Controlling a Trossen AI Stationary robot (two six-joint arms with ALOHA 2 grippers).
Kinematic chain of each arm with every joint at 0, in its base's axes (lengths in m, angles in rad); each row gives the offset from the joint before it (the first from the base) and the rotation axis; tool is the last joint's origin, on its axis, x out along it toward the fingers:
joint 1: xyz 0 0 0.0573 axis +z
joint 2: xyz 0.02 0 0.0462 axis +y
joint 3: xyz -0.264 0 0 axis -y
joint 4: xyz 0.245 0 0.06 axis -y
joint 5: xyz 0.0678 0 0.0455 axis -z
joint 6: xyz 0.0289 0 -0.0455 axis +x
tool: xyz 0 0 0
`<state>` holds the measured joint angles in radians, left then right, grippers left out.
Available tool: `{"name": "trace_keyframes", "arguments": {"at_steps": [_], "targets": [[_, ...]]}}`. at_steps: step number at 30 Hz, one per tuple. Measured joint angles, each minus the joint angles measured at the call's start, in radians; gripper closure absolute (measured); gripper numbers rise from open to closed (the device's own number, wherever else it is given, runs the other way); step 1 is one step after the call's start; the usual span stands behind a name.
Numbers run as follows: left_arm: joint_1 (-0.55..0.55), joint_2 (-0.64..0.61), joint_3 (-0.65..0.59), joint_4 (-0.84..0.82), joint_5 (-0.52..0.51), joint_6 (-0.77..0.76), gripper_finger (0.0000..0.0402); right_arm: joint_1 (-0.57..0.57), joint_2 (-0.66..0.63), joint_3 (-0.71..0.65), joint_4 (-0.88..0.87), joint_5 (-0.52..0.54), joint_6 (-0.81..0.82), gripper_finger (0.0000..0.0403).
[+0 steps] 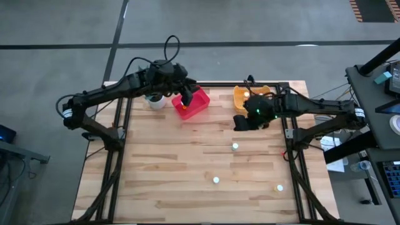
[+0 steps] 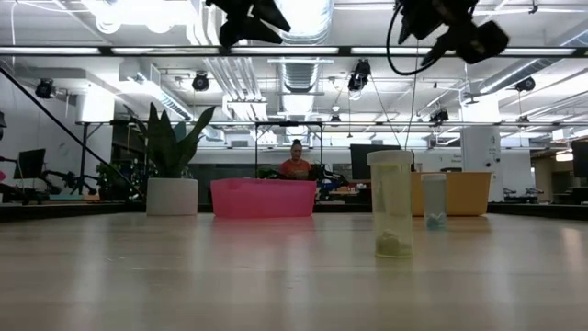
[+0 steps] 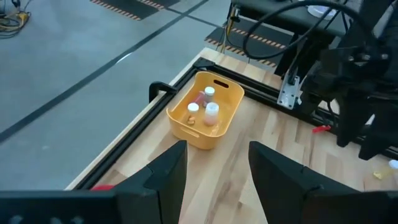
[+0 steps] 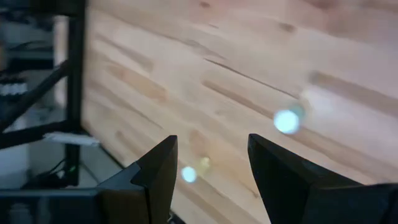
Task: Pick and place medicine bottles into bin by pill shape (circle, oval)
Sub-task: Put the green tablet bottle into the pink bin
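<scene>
Three medicine bottles with white caps stand apart on the wooden table [image 1: 235, 147] [image 1: 215, 180] [image 1: 279, 187]. Two of them show upright in the low view [image 2: 392, 204] [image 2: 434, 200]. Three more stand in the yellow bin [image 3: 208, 109]. My left gripper [image 1: 186, 99] hangs open and empty above the red bin [image 1: 197, 105]; it also shows in its wrist view [image 3: 214, 180]. My right gripper [image 1: 240, 122] is open and empty above the table beside the yellow bin [image 1: 244, 95]. Its wrist view [image 4: 208, 180] looks down on a white cap [image 4: 286, 121].
A white plant pot [image 1: 156, 100] stands at the far edge, left of the red bin. Black frame rails run along the table's left [image 1: 115, 156], right [image 1: 290, 156] and far sides. A person sits in the room beyond the table [image 2: 296, 165].
</scene>
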<state>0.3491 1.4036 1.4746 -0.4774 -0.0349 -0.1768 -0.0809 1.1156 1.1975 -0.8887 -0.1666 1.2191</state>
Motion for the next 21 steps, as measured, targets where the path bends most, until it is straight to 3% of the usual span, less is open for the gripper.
{"name": "trace_keyframes", "arguments": {"at_steps": [3,8,15,21], "targets": [[-0.001,0.0,0.0,-0.002,0.0,0.0,0.0246,0.058,0.013,0.004,-0.042,0.057,0.073,0.0216],[-0.001,0.002,-0.004,0.005,0.0,0.004,0.0246,0.122,0.099,0.008,-0.056,0.066,0.134,0.0216],[-0.003,-0.01,-0.006,0.004,0.0,0.032,0.0246,0.135,0.309,0.062,-0.212,0.081,0.089,0.0216],[-0.003,-0.038,-0.008,-0.004,0.0,0.035,0.0246,0.136,0.427,0.083,-0.214,0.098,0.001,0.0216]]}}
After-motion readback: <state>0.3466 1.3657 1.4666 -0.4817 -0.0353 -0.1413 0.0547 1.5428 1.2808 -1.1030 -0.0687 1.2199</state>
